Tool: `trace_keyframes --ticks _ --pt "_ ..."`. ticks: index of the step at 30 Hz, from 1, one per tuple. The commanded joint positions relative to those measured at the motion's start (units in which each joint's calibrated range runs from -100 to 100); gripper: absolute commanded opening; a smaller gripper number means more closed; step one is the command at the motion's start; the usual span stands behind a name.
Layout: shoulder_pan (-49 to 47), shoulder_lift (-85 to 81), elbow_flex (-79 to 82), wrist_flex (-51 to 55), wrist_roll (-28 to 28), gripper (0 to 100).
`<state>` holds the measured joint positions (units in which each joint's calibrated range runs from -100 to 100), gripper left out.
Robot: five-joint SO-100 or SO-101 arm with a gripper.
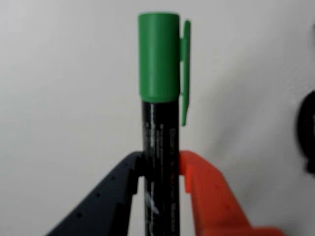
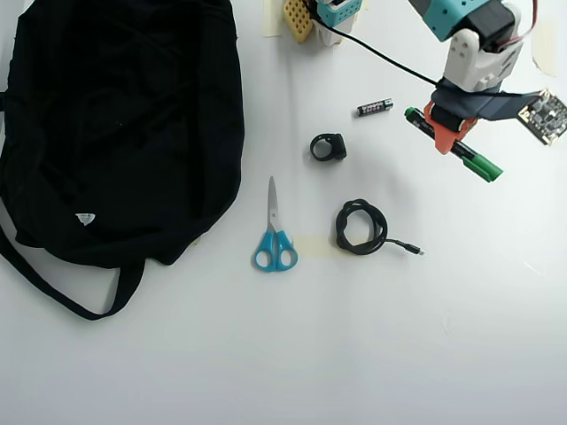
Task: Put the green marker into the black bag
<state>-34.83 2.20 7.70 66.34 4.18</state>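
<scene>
The green marker (image 1: 160, 142) has a dark printed barrel and a green cap (image 1: 158, 56) with a clip. My gripper (image 1: 160, 169) is shut on its barrel, a black finger (image 1: 118, 191) on the left and an orange finger (image 1: 206, 196) on the right. In the overhead view the marker (image 2: 478, 165) lies slanted at the upper right, held across the gripper (image 2: 448, 135); it is held up off the table. The black bag (image 2: 115, 124) fills the upper left, far from the gripper, with a white tag (image 2: 85, 218) and a strap (image 2: 62, 297).
On the white table (image 2: 354, 354) lie blue-handled scissors (image 2: 274, 232), a coiled black cable (image 2: 361, 227), a small black ring-shaped part (image 2: 328, 147) and a small black battery (image 2: 375, 107). A cable runs from the arm's base (image 2: 323, 18) at the top.
</scene>
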Motion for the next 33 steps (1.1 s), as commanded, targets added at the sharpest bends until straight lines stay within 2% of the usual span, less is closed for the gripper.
trace_keyframes --ticks 1,8,16,22,27,33 --pt "0.8 -9.0 -2.3 2.6 0.8 2" --pt "5.3 -17.8 -2.3 5.8 0.8 2" --pt "16.9 -23.0 -2.4 8.9 0.9 2" --pt "32.4 -26.8 -2.4 13.3 2.3 2" --pt "45.4 -28.9 -2.4 13.4 5.6 2" --pt "60.8 -29.0 -2.3 13.2 6.9 2"
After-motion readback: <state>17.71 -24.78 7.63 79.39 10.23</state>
